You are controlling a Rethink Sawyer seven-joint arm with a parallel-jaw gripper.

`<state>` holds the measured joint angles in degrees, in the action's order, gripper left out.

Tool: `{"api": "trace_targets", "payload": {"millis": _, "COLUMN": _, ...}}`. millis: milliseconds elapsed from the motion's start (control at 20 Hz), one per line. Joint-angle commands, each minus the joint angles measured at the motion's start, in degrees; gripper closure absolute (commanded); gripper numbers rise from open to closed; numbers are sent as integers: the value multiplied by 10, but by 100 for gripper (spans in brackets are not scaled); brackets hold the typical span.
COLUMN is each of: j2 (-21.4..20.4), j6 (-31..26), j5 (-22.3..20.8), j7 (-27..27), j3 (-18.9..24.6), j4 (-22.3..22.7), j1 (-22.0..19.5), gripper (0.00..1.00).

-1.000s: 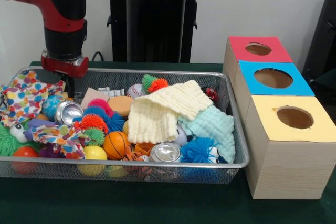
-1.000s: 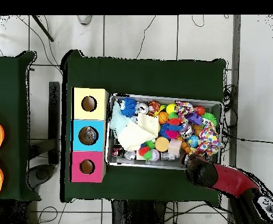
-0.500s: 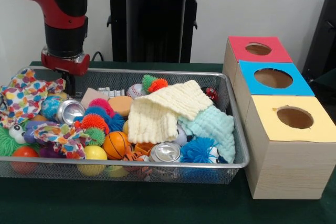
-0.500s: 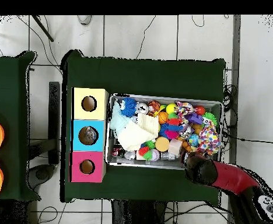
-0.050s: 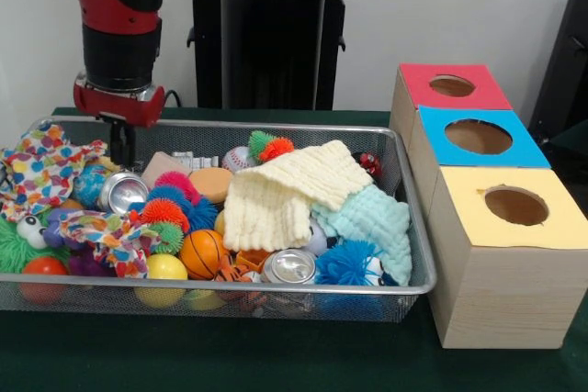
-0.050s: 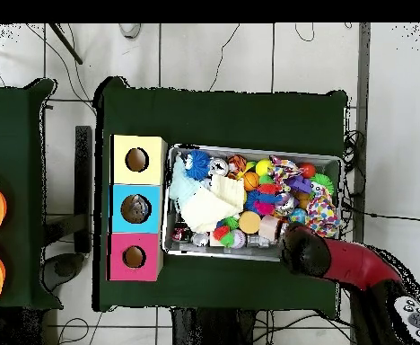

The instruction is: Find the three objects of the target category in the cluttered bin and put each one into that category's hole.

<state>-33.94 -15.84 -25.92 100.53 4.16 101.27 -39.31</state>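
Counter (image 5: 276, 364) carries our wire bin (image 5: 404, 227) beside three holed boxes (image 5: 501, 227), close for short transfers. Cloths (image 5: 276, 195) bury toys, so targets may hide in the bin. Our pincer (image 5: 119, 149) dips at its far corner; grip unclear.

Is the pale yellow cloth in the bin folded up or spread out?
Spread out. In the front view the pale yellow cloth drapes loosely over the toys in the mesh bin, one part overlapping the mint cloth beside it.
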Motion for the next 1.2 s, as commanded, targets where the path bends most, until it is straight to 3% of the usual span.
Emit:
{"api": "trace_targets", "payload": {"millis": 50, "j2": -34, "j6": -58, "j5": 33, "j7": 32, "j3": 56, "j4": 9, "j1": 16, "gripper": 100}}
{"api": "trace_targets", "payload": {"millis": 500, "j2": -34, "j6": -64, "j5": 28, "j7": 5, "j3": 57, "j4": 3, "j1": 18, "gripper": 100}}
{"api": "trace_targets", "payload": {"millis": 550, "j2": -33, "j6": -55, "j5": 28, "j7": 12, "j3": 55, "j4": 5, "j1": 17, "gripper": 0}}
{"api": "trace_targets", "payload": {"millis": 850, "j2": -4, "j6": -20, "j5": 5, "j7": -26, "j3": 100, "j4": 14, "j1": -33, "gripper": 0}}
{"api": "trace_targets", "payload": {"millis": 1200, "j2": 24, "j6": 7, "j5": -22, "j7": -11, "j3": 86, "j4": 5, "j1": -31, "gripper": 0}}
